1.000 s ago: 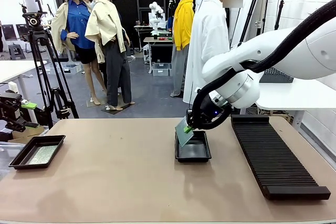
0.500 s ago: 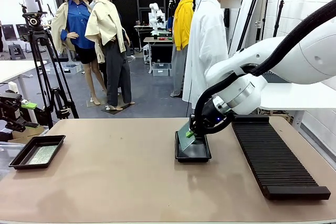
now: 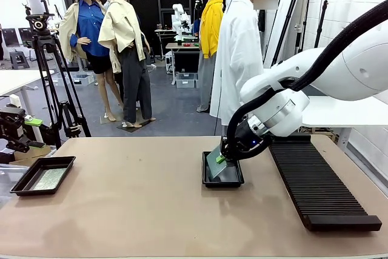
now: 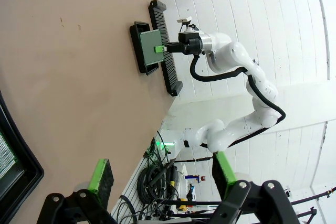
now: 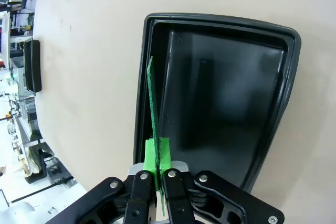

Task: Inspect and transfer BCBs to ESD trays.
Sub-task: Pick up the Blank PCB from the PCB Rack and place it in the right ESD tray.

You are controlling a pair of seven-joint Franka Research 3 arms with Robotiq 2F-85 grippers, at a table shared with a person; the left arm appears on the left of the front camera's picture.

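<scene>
My right gripper (image 3: 222, 158) is shut on the edge of a green BCB (image 3: 213, 162) and holds it tilted just over the black ESD tray (image 3: 223, 182) at mid-table. The right wrist view shows that BCB (image 5: 153, 106) edge-on between the green pads (image 5: 149, 155), its lower edge over the tray (image 5: 220, 98), near the left wall. A second ESD tray (image 3: 24, 186) at the table's left edge holds another BCB (image 3: 48, 178). My left gripper (image 4: 163, 174) is open and holds nothing, beside that tray's corner (image 4: 21, 169).
A long black ribbed rack (image 3: 315, 180) lies to the right of the middle tray. A person in a white coat (image 3: 239, 53) stands at the far side. A tripod (image 3: 54, 83) stands off the left corner. Bare tabletop (image 3: 133, 198) lies between the trays.
My right gripper has come down and a little to the right with the BCB, closer to the middle tray's floor. The left gripper has not moved.
</scene>
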